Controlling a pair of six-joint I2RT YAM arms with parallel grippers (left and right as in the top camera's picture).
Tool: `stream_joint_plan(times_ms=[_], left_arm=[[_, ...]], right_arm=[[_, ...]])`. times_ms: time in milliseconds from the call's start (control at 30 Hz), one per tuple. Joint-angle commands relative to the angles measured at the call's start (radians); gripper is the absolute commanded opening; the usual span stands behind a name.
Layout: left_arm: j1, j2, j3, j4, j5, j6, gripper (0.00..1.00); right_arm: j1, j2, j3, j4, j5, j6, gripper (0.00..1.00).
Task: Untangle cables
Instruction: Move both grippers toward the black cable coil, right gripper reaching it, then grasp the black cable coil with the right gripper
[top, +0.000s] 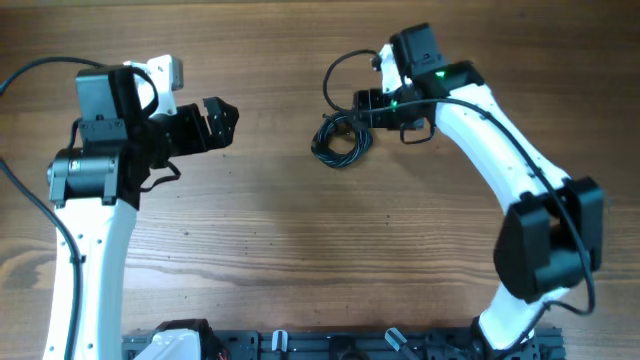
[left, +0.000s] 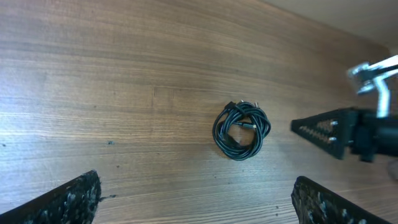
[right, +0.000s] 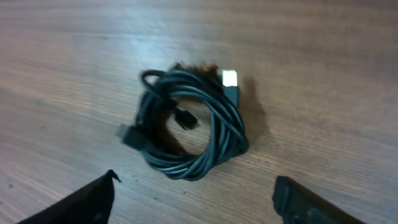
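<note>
The cables (top: 341, 140) lie as one small dark coiled tangle on the wooden table, upper middle. In the right wrist view the cables (right: 189, 127) show a silver plug end at the top right of the coil. In the left wrist view the cables (left: 241, 129) lie far ahead. My right gripper (top: 362, 112) is open just right of and above the coil, its fingers (right: 196, 199) wide apart and not touching it. My left gripper (top: 222, 120) is open and empty, well left of the coil, its fingertips (left: 199, 199) far apart.
The wooden table (top: 300, 250) spans the view. Thicker black arm wires (top: 335, 70) loop by the right arm and along the left edge (top: 30, 200). A black rail (top: 330, 345) runs along the front edge.
</note>
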Motion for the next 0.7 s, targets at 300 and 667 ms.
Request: stream_joint_plan(times_ms=[300, 667], left_arm=[[0.005, 0.043, 0.015, 0.004, 0.016, -0.062, 1.0], [0.005, 0.044, 0.015, 0.004, 0.016, -0.063, 1.0]], right_arm=[[0.04, 0.124, -0.007, -0.014, 0.058, 0.138, 0.73], [0.044, 0.17, -0.053, 0.052, 0.086, 0.171, 0.67]])
